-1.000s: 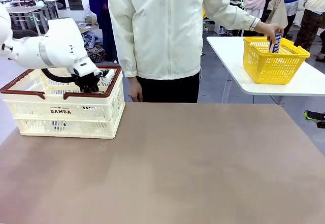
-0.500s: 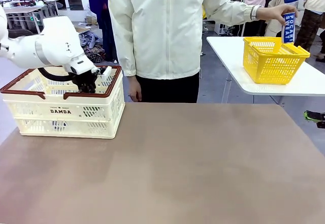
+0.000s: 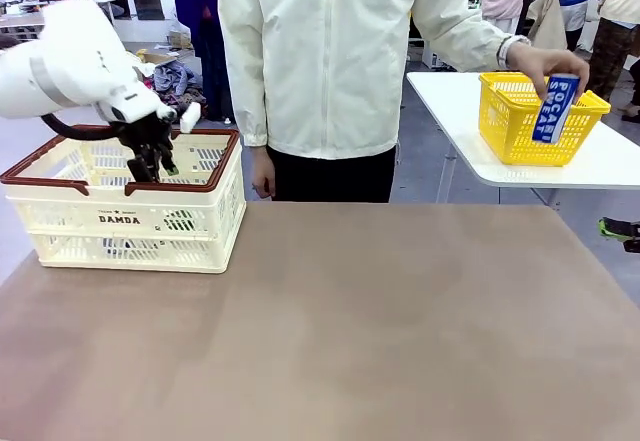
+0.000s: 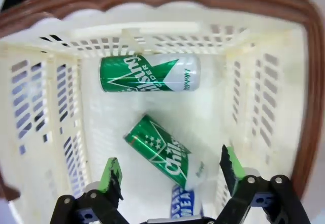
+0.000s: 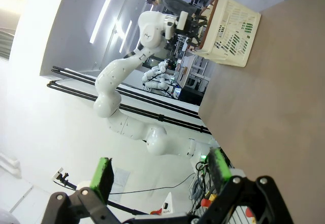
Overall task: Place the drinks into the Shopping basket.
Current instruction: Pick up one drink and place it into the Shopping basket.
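A white robot arm's left gripper (image 3: 150, 171) hangs just over the open top of a large cream-white plastic lattice shopping basket (image 3: 120, 219) with a reddish-brown rim. Its green-padded fingers are spread wide and hold nothing.

Three drinks lie on their sides on the basket floor below it:
- One slim green metal can (image 4: 150, 73) lies against the far wall.
- A second green can (image 4: 165, 153) lies slantwise between the fingers.
- A blue-and-white can (image 4: 184, 203) peeps out at the wrist view's bottom edge.

The drink not yet in is another blue-and-white lettered can (image 3: 556, 109), pinched in the person's hand (image 3: 545, 61). It is far across on the robot's right, nearly upright with its top tipped rightward, over a small yellow basket (image 3: 520, 126) on a white side table (image 3: 600, 166). That is well apart from the left gripper; the right side looks the nearer one for a handover.

The right gripper (image 5: 161, 170) is also spread and empty, looking along the table. The brown matte tabletop (image 3: 330, 331) lies bare between the two baskets — a busy workshop with other people beyond.
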